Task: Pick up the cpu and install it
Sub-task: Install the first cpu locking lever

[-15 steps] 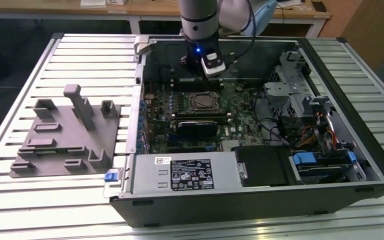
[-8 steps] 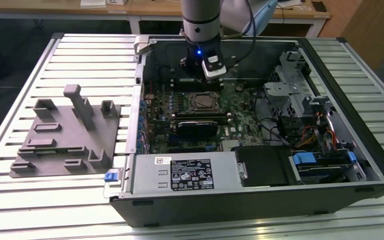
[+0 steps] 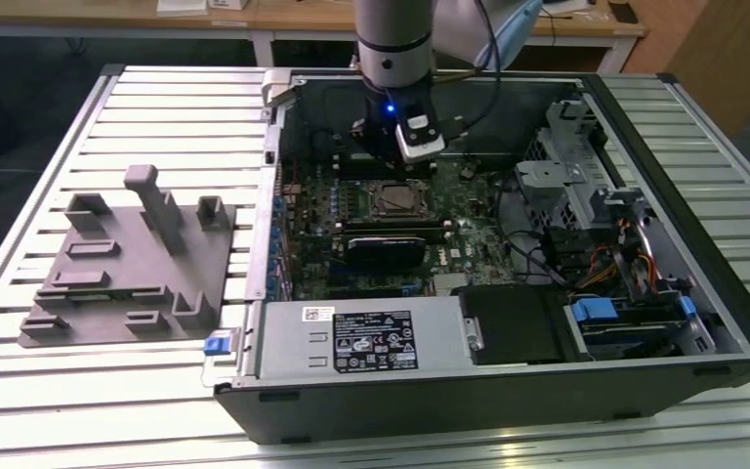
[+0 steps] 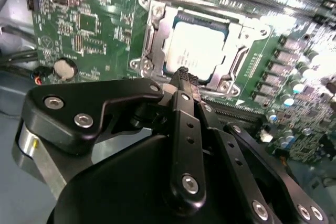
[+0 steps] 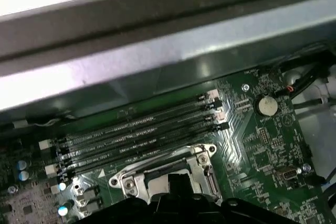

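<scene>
**A:** What does the exterior view show?

**B:** The gripper (image 3: 408, 156) hangs inside the open computer case (image 3: 687, 322), just above the socket (image 3: 398, 198) on the motherboard.

**A:** And the second wrist view?

**B:** The cpu (image 4: 198, 46) lies flat in the socket frame (image 4: 152, 30), silvery top up, just beyond the fingertips (image 4: 182, 75), which are drawn together and hold nothing.

**A:** The first wrist view?

**B:** The socket frame sits directly under the gripper, beside the memory slots (image 5: 142, 132).
</scene>
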You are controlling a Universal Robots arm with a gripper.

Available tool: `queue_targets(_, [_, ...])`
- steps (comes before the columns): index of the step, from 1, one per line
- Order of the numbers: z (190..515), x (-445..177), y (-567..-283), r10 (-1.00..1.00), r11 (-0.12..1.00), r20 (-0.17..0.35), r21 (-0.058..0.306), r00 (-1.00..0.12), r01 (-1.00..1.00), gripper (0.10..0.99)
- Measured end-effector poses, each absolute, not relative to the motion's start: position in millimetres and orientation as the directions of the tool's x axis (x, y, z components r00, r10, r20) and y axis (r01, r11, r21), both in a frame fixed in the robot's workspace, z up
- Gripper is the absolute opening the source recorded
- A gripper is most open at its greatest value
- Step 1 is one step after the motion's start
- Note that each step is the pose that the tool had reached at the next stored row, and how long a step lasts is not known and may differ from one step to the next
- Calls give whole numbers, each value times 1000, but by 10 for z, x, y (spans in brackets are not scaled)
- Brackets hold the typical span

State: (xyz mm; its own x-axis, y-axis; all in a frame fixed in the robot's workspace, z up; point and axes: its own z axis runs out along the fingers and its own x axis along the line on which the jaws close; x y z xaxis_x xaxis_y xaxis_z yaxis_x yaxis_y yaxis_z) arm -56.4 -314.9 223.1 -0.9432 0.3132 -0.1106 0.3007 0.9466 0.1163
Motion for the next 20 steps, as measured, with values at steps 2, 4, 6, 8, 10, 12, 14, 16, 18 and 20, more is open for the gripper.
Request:
queue_targets(2, [2231,-557,-3161,312,948,-106,105,-944,302,106])
queue_targets(4, [2231,-544,-3162,312,948,-90,91,-946,304,106])
queue_targets(6, [2231,-528,-3162,311,949,-69,76,-948,306,106])
queue_targets(8, [2230,-512,-3163,311,950,-52,62,-949,307,106])
queue_targets(10, [2229,-507,-3170,312,949,-47,56,-949,309,106])
queue_targets(12, [2229,-504,-3172,313,949,-46,53,-949,310,106])
queue_targets(14, [2229,-503,-3173,313,949,-46,53,-949,310,106])
queue_targets(16, [2229,-503,-3172,313,949,-46,53,-949,310,106])
queue_targets(18, [2228,-483,-3172,312,949,-47,53,-949,310,106])
queue_targets(20, [2228,-453,-3173,312,949,-46,53,-949,310,106])
